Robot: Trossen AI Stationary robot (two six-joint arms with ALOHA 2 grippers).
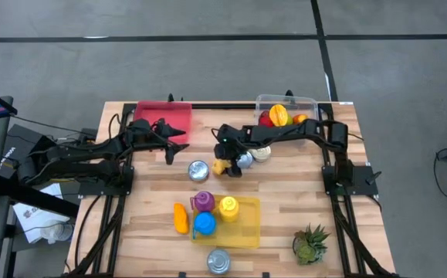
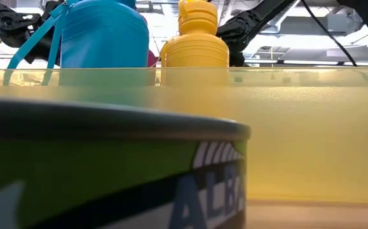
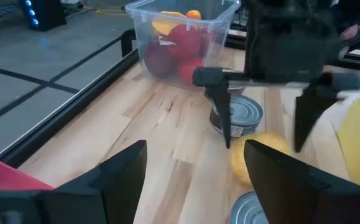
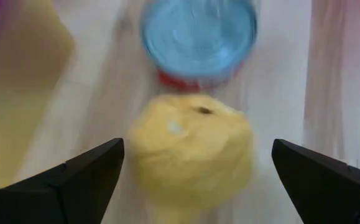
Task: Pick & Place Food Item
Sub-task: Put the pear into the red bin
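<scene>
Wooden tabletop (image 1: 285,193), light planks, standing on grey floor; contents as follows. Yellow fruit (image 1: 220,167): lies on the bare wood near the table's middle, directly below my right gripper (image 1: 225,161). My right fingers (image 4: 80,177) stand wide apart, one to each side of the fruit, with a clear gap left on both sides; I clamp nothing. From the left wrist view the same fruit (image 3: 252,157) shows between those hanging fingers, resting on the wood. Silver can (image 1: 198,171): just beside the fruit, upright. Second can (image 1: 244,160) and a pale round tin (image 1: 261,154): close on the fruit's other side. Clear plastic bin (image 1: 308,102): at the far right corner, holding red, yellow and orange fruit. Red tray (image 1: 150,114): far left part of the table. My left gripper (image 1: 178,147): hangs near the red tray, fingers parted, holding nothing. Yellow tray (image 1: 248,232): near edge, bearing a blue bottle (image 1: 204,225), a yellow bottle (image 1: 228,208) and a purple one (image 1: 203,201).
</scene>
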